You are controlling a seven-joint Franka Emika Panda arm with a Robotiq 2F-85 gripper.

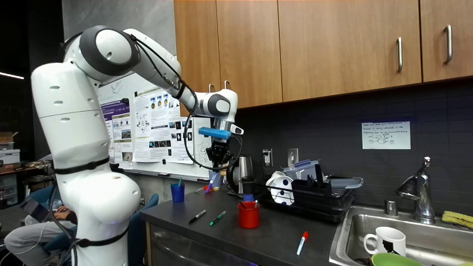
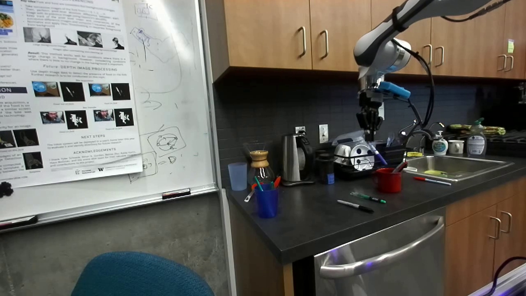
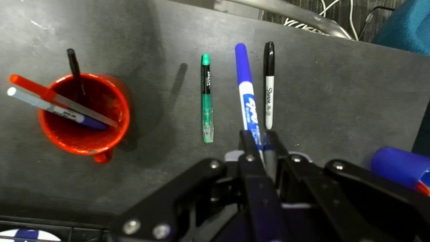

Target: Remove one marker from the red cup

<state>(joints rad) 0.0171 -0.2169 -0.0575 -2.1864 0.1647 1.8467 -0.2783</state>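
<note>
The red cup [image 1: 248, 218] stands on the dark counter. It also shows in an exterior view [image 2: 389, 183] and at the left of the wrist view [image 3: 72, 137]. A black pen [image 3: 74, 65], a red-ended marker [image 3: 33, 87] and a white marker with a blue end [image 3: 63, 112] stick out of it. My gripper [image 3: 259, 134] is shut on a blue Expo marker [image 3: 248, 90]. It holds the marker tilted, above the counter and apart from the cup. The held marker shows in both exterior views [image 1: 211, 181] [image 2: 377, 155]. Its upper end is partly hidden between the fingers.
A green marker [image 3: 206, 97] and a black Sharpie [image 3: 269, 87] lie on the counter below the gripper. A red-capped marker [image 1: 302, 243] lies near the sink [image 1: 342, 236]. A blue cup [image 2: 267, 203], a kettle [image 2: 291, 160] and a dish rack [image 1: 306, 208] also stand there.
</note>
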